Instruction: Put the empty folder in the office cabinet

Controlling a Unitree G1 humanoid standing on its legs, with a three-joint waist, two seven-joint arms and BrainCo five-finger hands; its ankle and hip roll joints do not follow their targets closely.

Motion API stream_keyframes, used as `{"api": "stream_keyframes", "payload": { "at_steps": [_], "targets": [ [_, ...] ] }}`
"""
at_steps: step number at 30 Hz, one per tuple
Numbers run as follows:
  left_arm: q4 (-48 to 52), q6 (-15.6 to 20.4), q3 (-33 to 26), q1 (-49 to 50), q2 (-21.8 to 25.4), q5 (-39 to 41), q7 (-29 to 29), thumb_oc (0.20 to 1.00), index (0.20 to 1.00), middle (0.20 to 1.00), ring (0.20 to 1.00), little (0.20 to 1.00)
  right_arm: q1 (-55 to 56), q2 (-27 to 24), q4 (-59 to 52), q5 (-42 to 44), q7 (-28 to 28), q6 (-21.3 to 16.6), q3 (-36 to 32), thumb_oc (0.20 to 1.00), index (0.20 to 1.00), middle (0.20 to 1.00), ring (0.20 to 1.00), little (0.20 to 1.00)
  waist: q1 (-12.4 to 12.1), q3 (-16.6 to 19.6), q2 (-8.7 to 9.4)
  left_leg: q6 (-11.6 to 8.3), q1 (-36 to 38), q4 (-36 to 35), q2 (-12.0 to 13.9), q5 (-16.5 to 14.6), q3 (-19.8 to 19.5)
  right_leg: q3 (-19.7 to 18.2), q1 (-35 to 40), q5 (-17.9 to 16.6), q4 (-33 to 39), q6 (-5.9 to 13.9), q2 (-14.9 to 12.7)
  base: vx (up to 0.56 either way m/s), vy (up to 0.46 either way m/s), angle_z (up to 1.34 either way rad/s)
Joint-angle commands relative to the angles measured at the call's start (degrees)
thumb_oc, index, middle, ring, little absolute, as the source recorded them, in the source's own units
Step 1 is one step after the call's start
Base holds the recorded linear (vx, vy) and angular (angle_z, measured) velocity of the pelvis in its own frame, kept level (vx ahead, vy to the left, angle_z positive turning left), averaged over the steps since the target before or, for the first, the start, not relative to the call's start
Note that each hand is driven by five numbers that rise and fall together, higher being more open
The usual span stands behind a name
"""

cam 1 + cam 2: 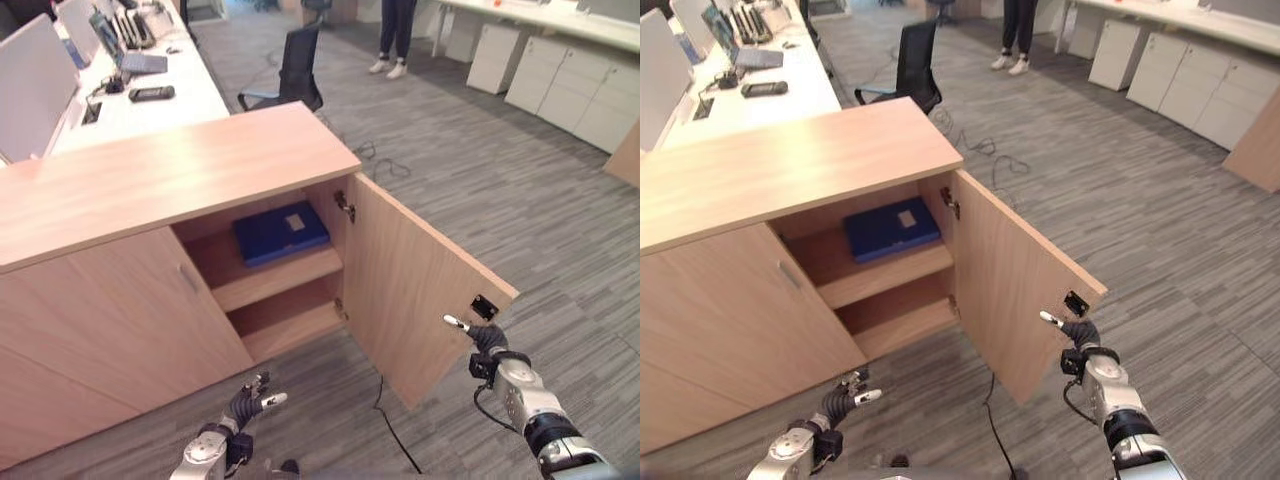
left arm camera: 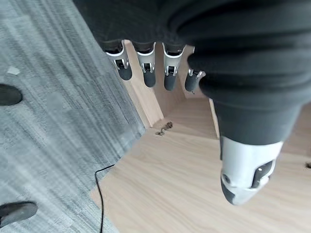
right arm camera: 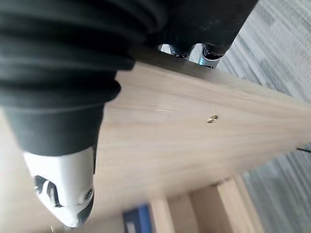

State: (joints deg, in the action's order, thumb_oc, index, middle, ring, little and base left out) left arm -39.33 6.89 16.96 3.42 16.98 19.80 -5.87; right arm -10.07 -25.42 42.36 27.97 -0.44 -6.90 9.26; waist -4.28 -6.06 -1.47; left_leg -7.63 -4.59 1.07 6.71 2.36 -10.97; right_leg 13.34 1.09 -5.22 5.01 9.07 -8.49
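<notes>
A blue folder (image 1: 281, 232) lies flat on the upper shelf inside the wooden cabinet (image 1: 170, 175); it shows as a blue patch (image 3: 137, 219) in the right wrist view. The cabinet's right door (image 1: 420, 290) stands wide open, swung towards me. My right hand (image 1: 487, 340) is at the door's free edge, just below the black latch plate (image 1: 484, 307), with its thumb (image 3: 63, 194) on the door's inner face. My left hand (image 1: 250, 400) hangs open and holds nothing, low over the carpet before the closed left door (image 1: 110, 320).
The lower shelf (image 1: 285, 325) is bare. Behind the cabinet runs a white desk (image 1: 150, 100) with keyboards and monitors. A black office chair (image 1: 295, 70) stands beyond, a person's legs (image 1: 395, 40) farther back, and white drawer units (image 1: 570, 85) at the far right.
</notes>
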Motion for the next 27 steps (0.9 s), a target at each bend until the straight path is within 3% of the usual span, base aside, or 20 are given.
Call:
{"api": "stream_keyframes", "payload": {
  "at_steps": [1, 8, 16, 22, 27],
  "targets": [
    [1.45, 2.5, 0.56, -6.02, 2.38, 0.98, 1.43, 1.0, 1.0, 1.0, 1.0, 1.0, -7.73, 6.33, -3.07, -2.19, 1.2, -0.79, 3.95, 1.0, 1.0, 1.0, 1.0, 1.0, -2.47, -3.74, 3.33, 1.89, -1.49, 2.76, -2.24, -2.06, 0.77, -2.71, -1.23, 7.99, -8.65, 0.2, -1.98, -0.13, -0.008, 0.44],
    [2.04, 3.15, 0.79, -8.39, 2.38, 1.22, 3.31, 1.0, 1.0, 1.0, 1.0, 1.0, -7.31, 8.35, -7.45, -2.0, 0.62, -1.74, 5.79, 1.0, 1.0, 1.0, 1.0, 1.0, -2.52, -6.9, 3.54, 1.61, -5.22, 2.86, -2.3, -0.94, -0.09, -2.42, -4.89, 7.82, -9.69, 0.19, -2.12, -0.09, 0.009, 0.09],
    [5.62, 4.36, 0.79, -13.09, 3.16, 2.63, 6.62, 1.0, 1.0, 1.0, 1.0, 1.0, -10.35, 11.28, -14.16, -2.73, -0.28, -3.01, 10.87, 1.0, 1.0, 1.0, 1.0, 1.0, -4.49, -12.77, 3.94, 1.07, -10.28, 3.79, -2.69, 0.79, -3.01, -0.88, -10.39, 8.44, -14.06, 0.3, -2.85, -0.13, 0.003, 0.07],
    [7.2, 4.38, 2.01, -14.87, 3.92, 2.57, 8.24, 1.0, 1.0, 1.0, 1.0, 1.0, -14.26, 13.31, -17.6, -3.77, -2.1, -4.06, 14.39, 1.0, 1.0, 1.0, 1.0, 1.0, -8.66, -16.71, 4.99, 0.05, -13.76, 3.54, -3.09, 2.84, -7.75, 3.21, -11.65, 9.87, -15.99, -0.08, -2.31, -0.07, -0.079, 0.6],
    [8.49, 3.69, 2.66, -14.47, 4.73, 2.65, 8.4, 1.0, 1.0, 1.0, 1.0, 1.0, -17.88, 14.62, -18.3, -3.79, -3.68, -4.67, 16.15, 1.0, 1.0, 1.0, 1.0, 1.0, -12.11, -17.9, 5.7, -0.35, -14.92, 2.69, -3.51, 4.11, -11.53, 6.69, -11.27, 11.4, -17.35, -0.65, -1.61, -0.03, -0.113, 0.71]
  ]
}}
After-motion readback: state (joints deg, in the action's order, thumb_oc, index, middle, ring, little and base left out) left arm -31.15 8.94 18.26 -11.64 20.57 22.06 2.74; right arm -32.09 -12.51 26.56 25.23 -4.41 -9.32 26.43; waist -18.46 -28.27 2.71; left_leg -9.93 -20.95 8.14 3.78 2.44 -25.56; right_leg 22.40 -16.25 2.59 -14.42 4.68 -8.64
